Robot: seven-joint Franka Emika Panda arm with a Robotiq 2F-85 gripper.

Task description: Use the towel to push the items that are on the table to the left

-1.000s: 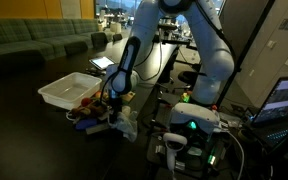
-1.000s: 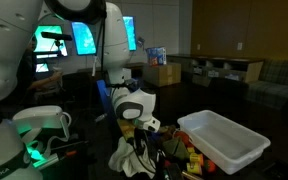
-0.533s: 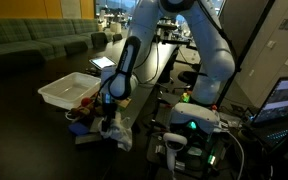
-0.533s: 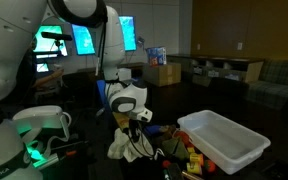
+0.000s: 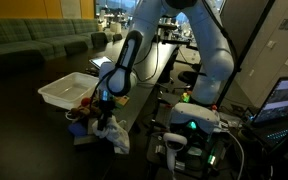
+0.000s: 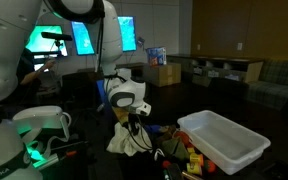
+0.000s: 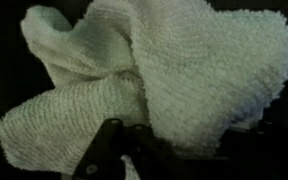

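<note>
You have carried the towel (image 5: 112,137) across the table (image 5: 26,125) over the past second; in an exterior view the arm and the hanging cloth have slid closer to the items (image 5: 81,122), and the cloth now sits just beside that cluster of red, orange and blue pieces. The white tray (image 5: 54,95) has stayed where it was behind the cluster, but the blue piece and the grey block have shifted. By the look of it, the sweep has already reached and pushed some of them.

The gripper (image 5: 104,112) is clenched on the towel; in the wrist view the cloth (image 7: 154,80) fills almost the whole picture, bunched in folds, with the gripper (image 7: 134,152) pinching its near edge between dark fingers (image 7: 106,150). In an exterior view the gripper (image 6: 132,122) points down, the towel (image 6: 127,140) hangs in a loose bundle below it, and the items (image 6: 184,155) lie between the cloth and the tray (image 6: 246,150). Whether the lower folds rest on the tabletop or hang just above it cannot be told from these pictures. A bundle riding too high could pass over the smaller pieces, so you would do well to keep it low.
</note>
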